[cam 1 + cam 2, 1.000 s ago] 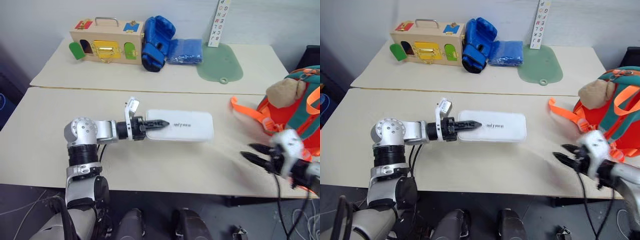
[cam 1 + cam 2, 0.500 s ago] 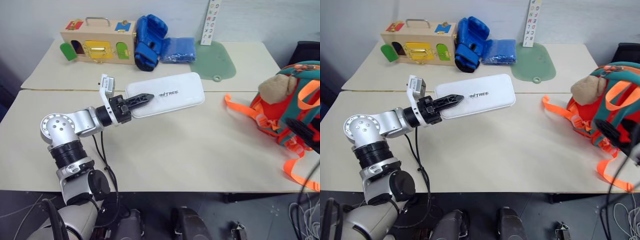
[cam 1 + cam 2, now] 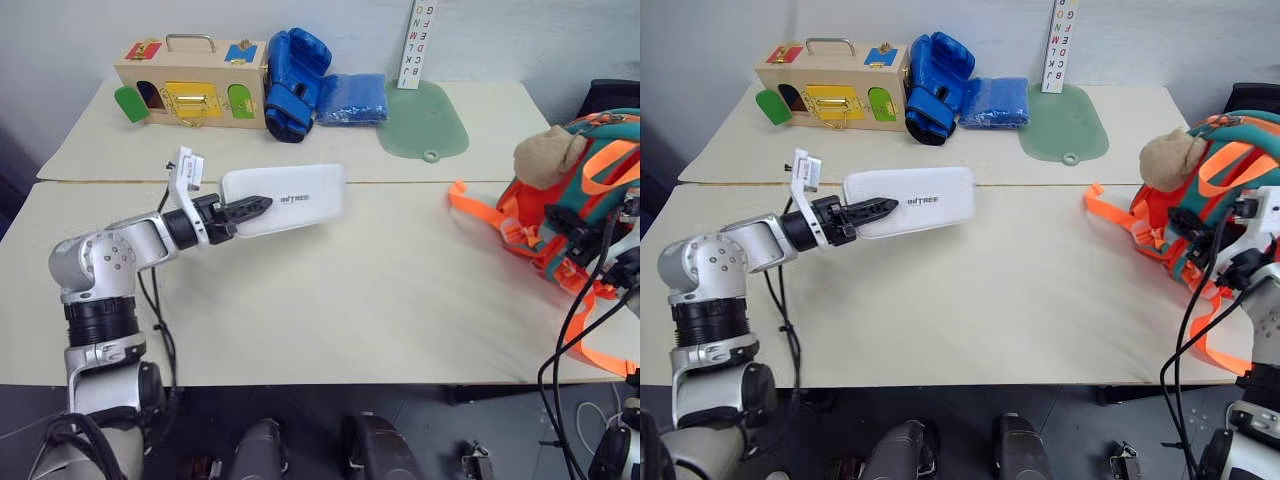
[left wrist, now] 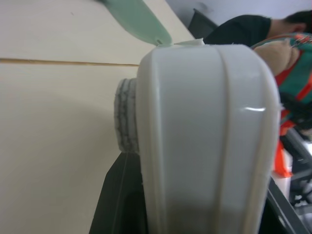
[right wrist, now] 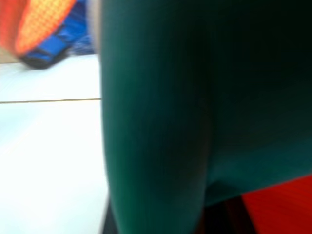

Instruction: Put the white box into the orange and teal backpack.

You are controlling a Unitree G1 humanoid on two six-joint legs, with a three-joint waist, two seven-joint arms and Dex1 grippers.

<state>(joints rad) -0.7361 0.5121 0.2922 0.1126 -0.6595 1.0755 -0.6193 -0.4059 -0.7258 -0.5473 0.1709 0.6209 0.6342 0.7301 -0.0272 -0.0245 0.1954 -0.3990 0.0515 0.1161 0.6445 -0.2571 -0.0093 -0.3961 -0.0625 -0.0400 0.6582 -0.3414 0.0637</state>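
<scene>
The orange and teal backpack (image 3: 1205,215) now sits higher and more upright at the right end of the table (image 3: 400,300) than a second ago, its teal panel facing the robot, bright orange straps (image 3: 500,225) trailing onto the tabletop and a beige plush ball (image 3: 545,158) perched on its near top corner. The right pincer (image 3: 1225,270) has swung up from the table edge and is pressed against the backpack's front; teal fabric crowds its wrist view, and whether its fingers are together or apart, I cannot tell. Over on the left, the white box (image 3: 285,198) has come up off the table and drifted left: it hangs in the air above the seam between the two tables, flat, rounded at the corners, dark lettering on top, tilted slightly. The left pincer (image 3: 243,209) is clamped on its near end, black fingers on the lid.
</scene>
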